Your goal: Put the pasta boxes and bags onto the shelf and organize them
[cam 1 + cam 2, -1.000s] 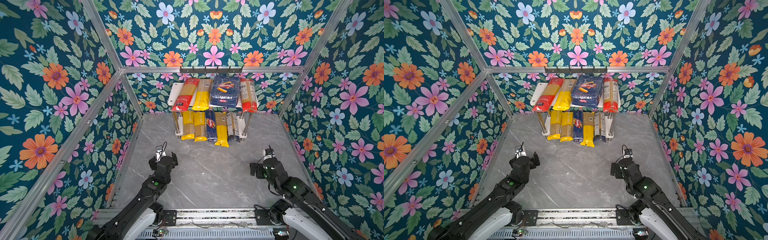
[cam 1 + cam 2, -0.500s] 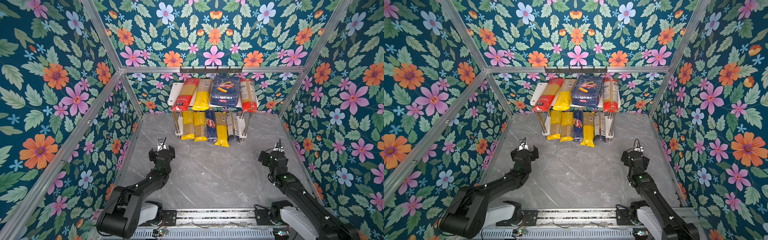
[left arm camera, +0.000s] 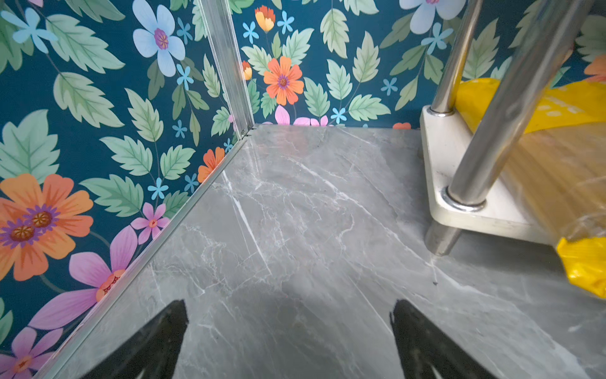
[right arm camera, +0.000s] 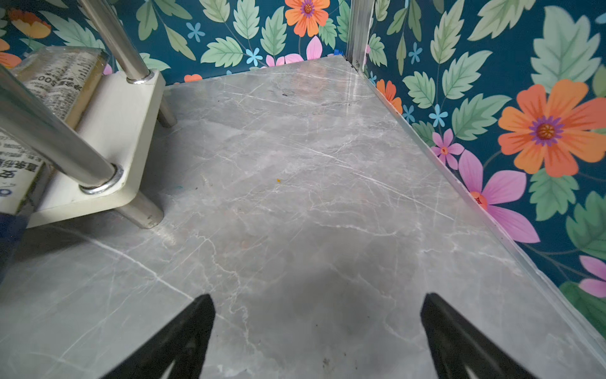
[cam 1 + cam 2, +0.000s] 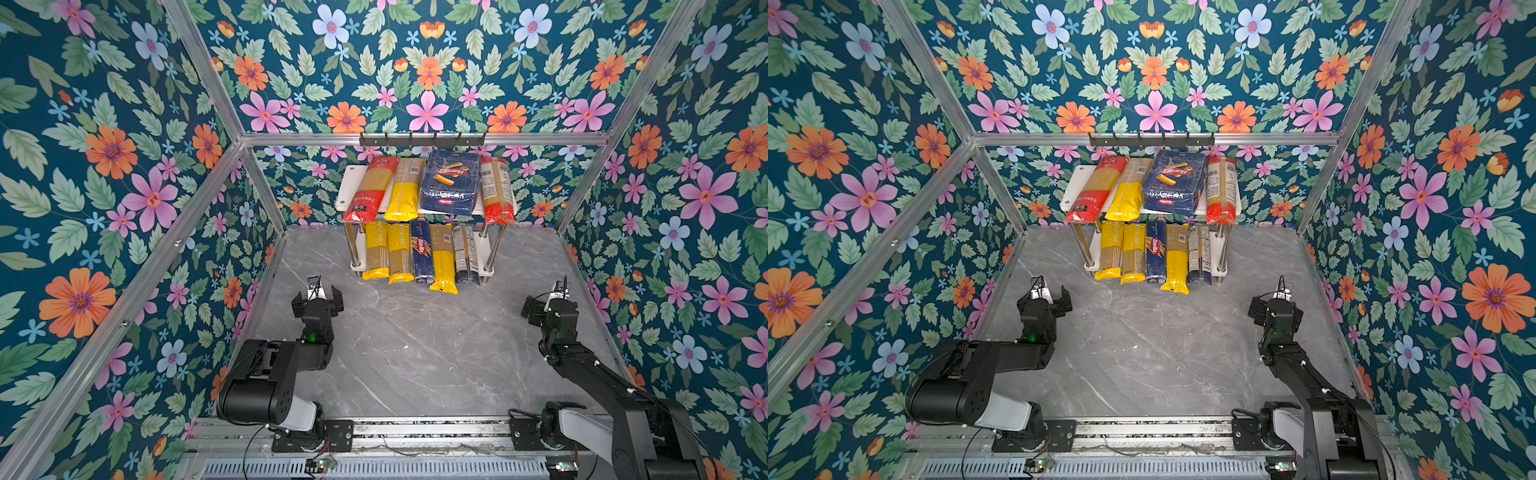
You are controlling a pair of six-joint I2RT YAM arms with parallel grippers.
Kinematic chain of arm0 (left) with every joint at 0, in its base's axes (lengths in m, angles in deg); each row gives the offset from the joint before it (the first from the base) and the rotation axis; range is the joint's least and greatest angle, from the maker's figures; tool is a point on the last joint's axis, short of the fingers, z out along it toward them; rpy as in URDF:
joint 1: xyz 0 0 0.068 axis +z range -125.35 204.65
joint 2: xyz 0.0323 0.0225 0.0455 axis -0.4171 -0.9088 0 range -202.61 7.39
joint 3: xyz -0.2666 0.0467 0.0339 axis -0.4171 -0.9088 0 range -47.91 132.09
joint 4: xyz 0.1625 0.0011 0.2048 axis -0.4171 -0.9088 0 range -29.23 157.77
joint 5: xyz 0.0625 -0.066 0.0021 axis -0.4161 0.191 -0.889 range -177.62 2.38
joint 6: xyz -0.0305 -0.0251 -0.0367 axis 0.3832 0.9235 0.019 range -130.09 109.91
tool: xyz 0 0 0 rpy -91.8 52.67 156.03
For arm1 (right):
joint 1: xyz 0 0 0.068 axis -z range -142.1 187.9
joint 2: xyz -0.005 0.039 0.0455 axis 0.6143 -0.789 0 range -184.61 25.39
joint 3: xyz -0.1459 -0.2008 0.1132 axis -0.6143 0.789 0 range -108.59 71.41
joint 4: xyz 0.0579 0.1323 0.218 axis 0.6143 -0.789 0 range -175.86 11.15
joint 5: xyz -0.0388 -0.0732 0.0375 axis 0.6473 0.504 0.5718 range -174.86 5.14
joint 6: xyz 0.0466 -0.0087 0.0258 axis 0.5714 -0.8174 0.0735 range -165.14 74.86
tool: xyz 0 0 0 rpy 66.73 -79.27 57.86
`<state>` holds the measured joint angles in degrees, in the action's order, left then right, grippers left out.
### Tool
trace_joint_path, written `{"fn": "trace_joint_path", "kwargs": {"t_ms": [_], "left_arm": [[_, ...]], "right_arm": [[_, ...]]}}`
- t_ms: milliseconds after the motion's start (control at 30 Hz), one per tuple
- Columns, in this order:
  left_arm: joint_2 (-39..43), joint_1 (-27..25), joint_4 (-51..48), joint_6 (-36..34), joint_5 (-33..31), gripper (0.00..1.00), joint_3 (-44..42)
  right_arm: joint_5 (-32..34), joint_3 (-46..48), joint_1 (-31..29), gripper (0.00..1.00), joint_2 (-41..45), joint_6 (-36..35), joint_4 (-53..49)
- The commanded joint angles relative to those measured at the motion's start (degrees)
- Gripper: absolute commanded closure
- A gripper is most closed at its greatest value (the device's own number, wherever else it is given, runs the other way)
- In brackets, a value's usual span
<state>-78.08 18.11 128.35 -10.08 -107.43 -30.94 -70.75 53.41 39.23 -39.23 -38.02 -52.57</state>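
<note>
Nine packs lie on the shelf at the upper middle of both top views, and none is left on the grey surface. Four are on the upper board, among them the wide blue rigatoni pack. Five are on the lower board, with the narrow spaghetti box between the bags, and their ends hang a little over the front edge. Compared with one second ago the packs have not moved at all; only the arms have changed. Both were stretched low and forward then. Now the left arm is folded, its thick link doubled back at the lower left of the frame, and the right arm has drawn toward the right edge. From this I judge that the task is finished and the arms are going to rest. The left pincer stands spread and holds nothing, below and left of the shelf and apart from it; its wrist view shows the two black fingers wide over bare marble. The right pincer is spread and empty in the same way, facing the back corner.
</note>
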Motion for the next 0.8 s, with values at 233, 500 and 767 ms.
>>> {"fn": "trace_joint_path", "kwargs": {"t_ms": [233, 500, 767], "left_arm": [[-6.9, 2.66, 13.29, 0.32, 4.06, 0.0, -1.29], [-7.43, 3.88, 12.56, 1.09, 6.98, 0.0, -0.98], [-7.34, 4.77, 12.22, 1.54, 8.65, 0.0, -0.89]], "right_arm": [[-6.98, 2.62, 0.44, 0.01, -12.52, -0.79, 23.44], [-18.46, 0.46, 0.49, 0.01, -17.7, -5.46, 24.4], [-23.87, -0.1, 4.04, 0.01, -17.78, -3.43, 23.52]]}}
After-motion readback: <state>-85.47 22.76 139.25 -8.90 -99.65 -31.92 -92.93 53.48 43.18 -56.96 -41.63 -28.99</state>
